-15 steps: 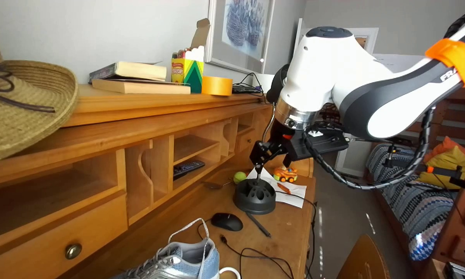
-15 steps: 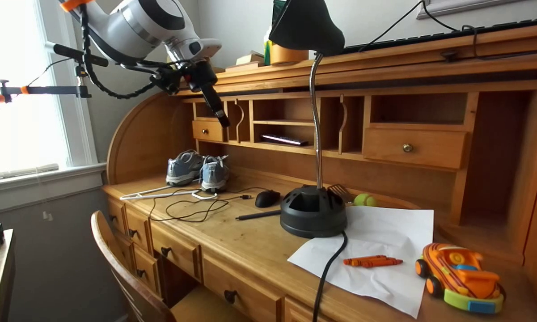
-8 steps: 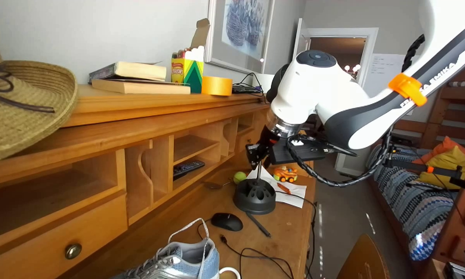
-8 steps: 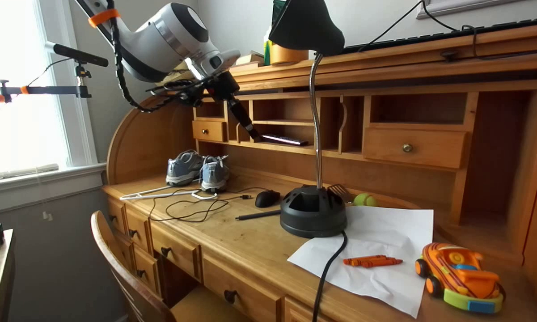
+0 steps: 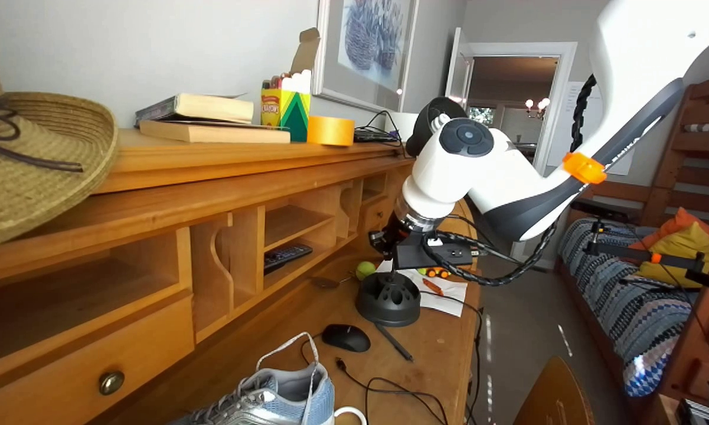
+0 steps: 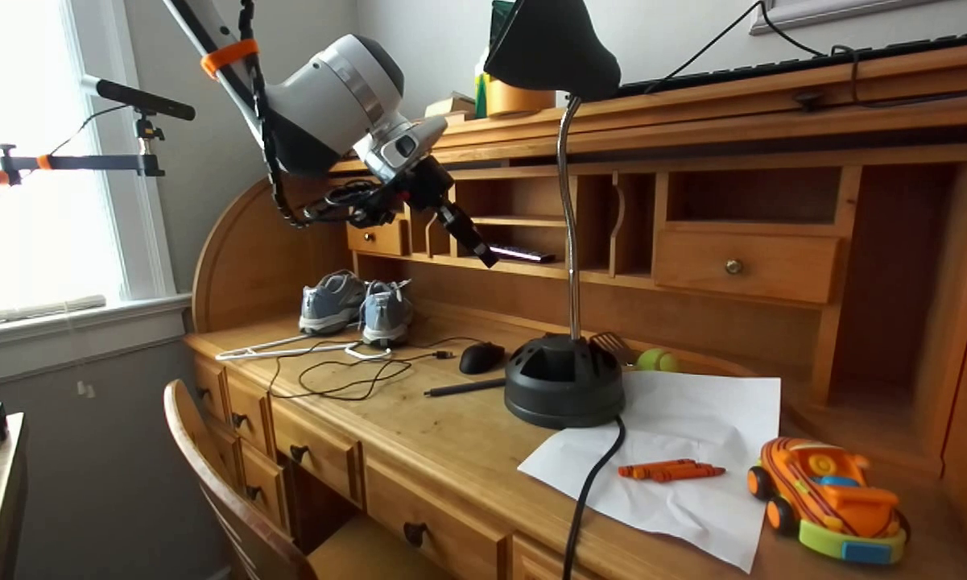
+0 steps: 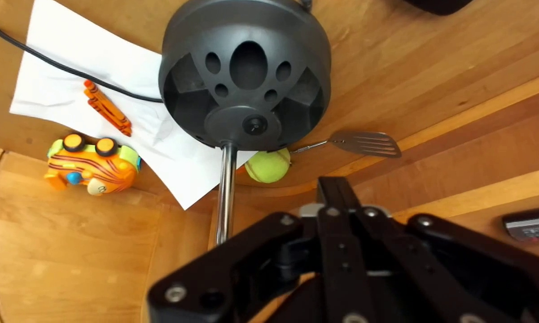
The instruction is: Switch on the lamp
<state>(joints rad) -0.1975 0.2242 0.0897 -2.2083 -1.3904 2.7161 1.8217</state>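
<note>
Black lamp [image 6: 564, 403] upright on wooden bench [image 6: 411, 423], end effector [image 7: 339, 192] near lamp's stem [image 7: 226, 193], jaws together, holding nothing, mouse [image 6: 481, 358] and tennis ball [image 6: 657, 360] near the lamp

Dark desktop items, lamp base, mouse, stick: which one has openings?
The lamp base: round, with oval openings in its dome. The mouse and thin stick show none.
</note>
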